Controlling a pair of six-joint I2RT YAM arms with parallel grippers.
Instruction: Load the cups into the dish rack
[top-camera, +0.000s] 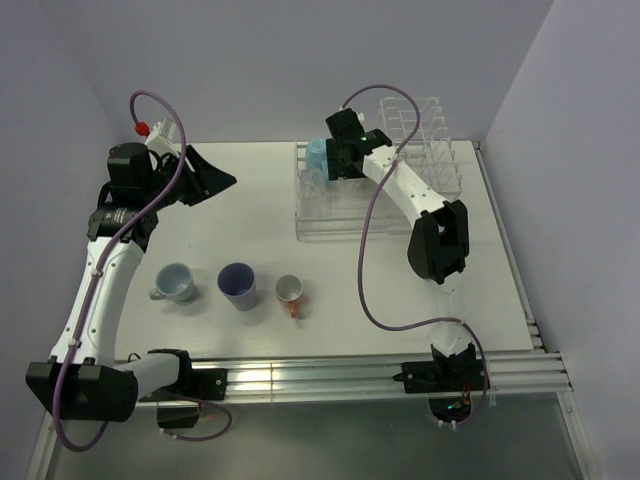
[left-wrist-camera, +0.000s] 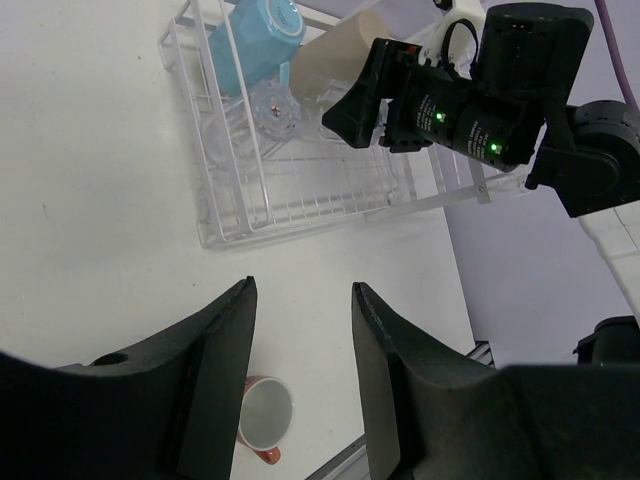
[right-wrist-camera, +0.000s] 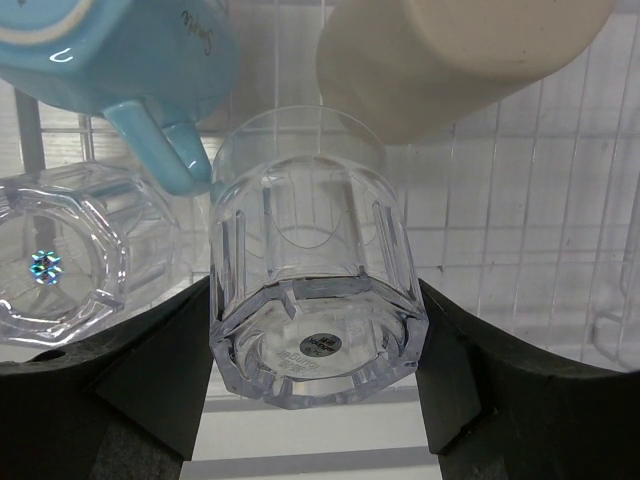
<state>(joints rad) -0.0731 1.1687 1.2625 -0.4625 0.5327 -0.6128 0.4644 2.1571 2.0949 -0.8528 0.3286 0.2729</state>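
right tool (right-wrist-camera: 313, 335) grips a clear glass (right-wrist-camera: 310, 250), seemingly inside the dish rack (top-camera: 322, 232).

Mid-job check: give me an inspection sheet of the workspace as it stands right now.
Surface: white table, three cups standing on it.
Job's things: dish rack holds light blue cup, tan cup and clear glass; grey-blue mug, purple cup and orange-handled mug wait on the table.
Clutter: nothing seen.
Grippers: left gripper open, empty; right gripper fingers shut on the other clear glass at the rack.
Cables: purple cables loop along both arms, apart from the cups.
Surroundings: plain walls, metal rail at near edge.
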